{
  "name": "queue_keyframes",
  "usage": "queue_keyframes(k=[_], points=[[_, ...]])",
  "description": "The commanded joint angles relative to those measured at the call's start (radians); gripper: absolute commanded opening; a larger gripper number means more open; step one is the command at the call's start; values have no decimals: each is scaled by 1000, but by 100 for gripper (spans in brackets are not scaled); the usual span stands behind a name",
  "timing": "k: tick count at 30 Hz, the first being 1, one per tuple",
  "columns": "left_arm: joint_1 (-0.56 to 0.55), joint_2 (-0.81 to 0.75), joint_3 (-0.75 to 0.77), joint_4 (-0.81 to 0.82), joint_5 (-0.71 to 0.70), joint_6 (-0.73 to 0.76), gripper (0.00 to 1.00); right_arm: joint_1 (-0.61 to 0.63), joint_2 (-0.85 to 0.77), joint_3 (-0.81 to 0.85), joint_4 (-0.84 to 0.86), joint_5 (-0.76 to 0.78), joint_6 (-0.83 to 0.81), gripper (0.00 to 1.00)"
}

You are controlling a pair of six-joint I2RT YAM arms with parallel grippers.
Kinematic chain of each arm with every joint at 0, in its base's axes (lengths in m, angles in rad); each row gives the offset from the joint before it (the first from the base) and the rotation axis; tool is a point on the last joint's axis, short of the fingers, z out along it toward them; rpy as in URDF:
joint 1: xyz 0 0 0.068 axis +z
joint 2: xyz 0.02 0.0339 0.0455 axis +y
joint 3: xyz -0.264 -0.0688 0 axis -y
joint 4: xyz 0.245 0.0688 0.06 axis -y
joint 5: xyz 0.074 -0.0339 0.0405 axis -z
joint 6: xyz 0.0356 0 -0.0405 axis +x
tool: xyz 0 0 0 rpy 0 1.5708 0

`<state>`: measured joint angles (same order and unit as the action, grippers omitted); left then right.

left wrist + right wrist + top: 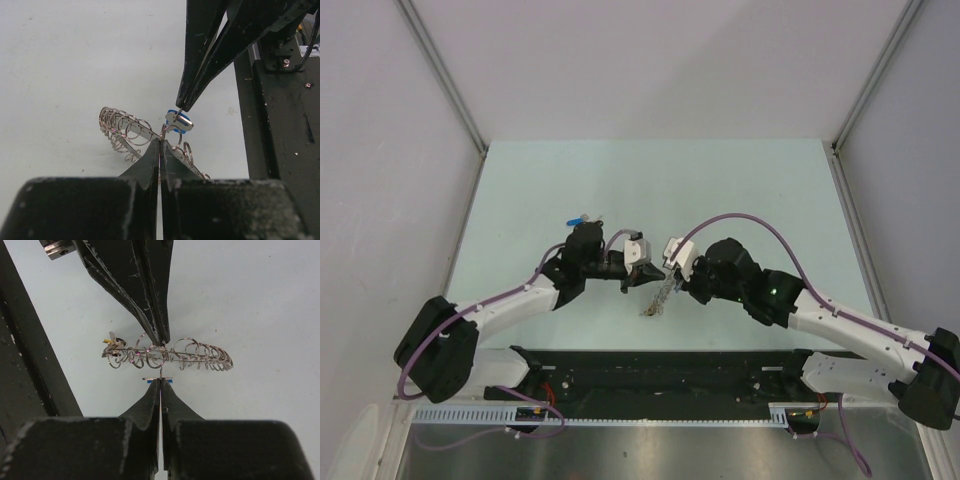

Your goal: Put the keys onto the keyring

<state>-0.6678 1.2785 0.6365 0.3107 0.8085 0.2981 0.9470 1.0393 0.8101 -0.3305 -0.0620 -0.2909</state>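
The keyring [125, 131] is a flat silver ring fringed with wire loops, held edge-up above the table; it also shows in the top view [658, 298]. My left gripper [160, 142] is shut on its rim. My right gripper [161, 381] is shut on a blue-headed key [160, 380], pressed against a loop at the ring's middle [170, 356]. In the left wrist view the blue key [178, 121] sits at the right gripper's fingertips [181, 106]. A yellow-headed key [108, 341] and a dark one hang at the ring's left end.
The black base rail [660, 370] runs along the table's near edge, close below the ring. A small blue object [582, 218] lies on the table behind the left wrist. Grey walls [410, 120] close in the table [650, 180] on both sides.
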Motion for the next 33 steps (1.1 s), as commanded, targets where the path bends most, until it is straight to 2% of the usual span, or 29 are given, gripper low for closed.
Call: queue_keyframes(k=[1, 33], points=[[-10, 4, 49, 8, 26, 19, 0, 4, 5, 38, 34, 4, -14, 0], [-27, 2, 52, -13, -17, 44, 0, 7, -18, 38, 10, 17, -8, 0]])
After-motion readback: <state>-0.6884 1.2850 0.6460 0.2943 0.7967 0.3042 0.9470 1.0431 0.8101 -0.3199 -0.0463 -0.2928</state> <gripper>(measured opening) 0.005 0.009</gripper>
